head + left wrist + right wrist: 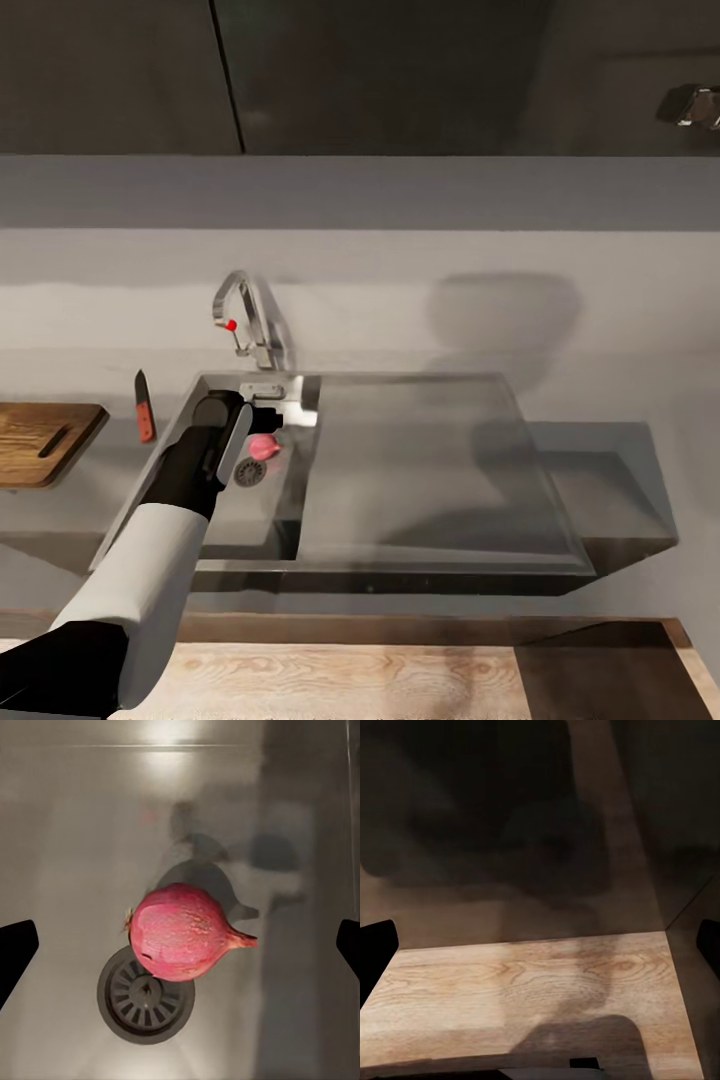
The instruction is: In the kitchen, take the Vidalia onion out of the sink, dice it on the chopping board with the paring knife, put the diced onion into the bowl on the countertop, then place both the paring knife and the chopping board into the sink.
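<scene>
Both our grippers are spread wide: the left gripper (180, 945) hangs over the onion (184, 932) beside the drain (145, 999) in the sink (400, 560); the right gripper (540, 945) faces wooden floor (532, 1005). Left of the sink lie knife (144, 406) and board (40, 440).

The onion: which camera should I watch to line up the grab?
The left wrist view: the Vidalia onion lies whole beside the drain, centred between the open left tool. In the head view it is small and partly behind the arm.
</scene>
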### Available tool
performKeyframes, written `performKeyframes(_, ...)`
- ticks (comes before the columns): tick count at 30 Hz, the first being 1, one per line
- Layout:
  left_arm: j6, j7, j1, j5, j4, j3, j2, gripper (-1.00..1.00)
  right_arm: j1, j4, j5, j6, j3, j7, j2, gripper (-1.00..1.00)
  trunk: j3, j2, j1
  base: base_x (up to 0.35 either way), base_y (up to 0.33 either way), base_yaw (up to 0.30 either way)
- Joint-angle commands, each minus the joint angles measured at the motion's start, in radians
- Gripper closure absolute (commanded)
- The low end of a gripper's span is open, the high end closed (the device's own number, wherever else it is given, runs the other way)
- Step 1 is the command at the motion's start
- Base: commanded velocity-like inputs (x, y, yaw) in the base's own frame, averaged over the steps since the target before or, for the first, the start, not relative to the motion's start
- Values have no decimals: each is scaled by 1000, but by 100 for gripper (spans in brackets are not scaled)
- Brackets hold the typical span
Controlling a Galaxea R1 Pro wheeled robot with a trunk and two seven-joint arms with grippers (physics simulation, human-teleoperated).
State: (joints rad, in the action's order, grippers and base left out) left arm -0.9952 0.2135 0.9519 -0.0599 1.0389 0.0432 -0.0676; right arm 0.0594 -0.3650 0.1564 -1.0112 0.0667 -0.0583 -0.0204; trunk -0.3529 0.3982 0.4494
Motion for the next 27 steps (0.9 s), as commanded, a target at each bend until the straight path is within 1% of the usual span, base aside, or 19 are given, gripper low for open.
performKeyframes(1,-4,7,1,-6,0,1,0,-100,0,-2,11,-1,4,-6,0,-100,-3,2,1,70,0,0)
performKeyframes(9,-4,7,1,-7,-2,1,0,-100,0,-2,11,-2,5,-6,-1,-100,-10,2,1,188,0,0)
performKeyframes(16,-3,7,1,-7,-3,1,0,-100,0,-2,11,-2,4,-6,0,-100,-11,2,1,22,0,0)
performKeyframes(27,-3,7,1,-6,-18,1,0,-100,0,-2,11,-1,4,-6,0,-100,-28,2,1,0,0,0)
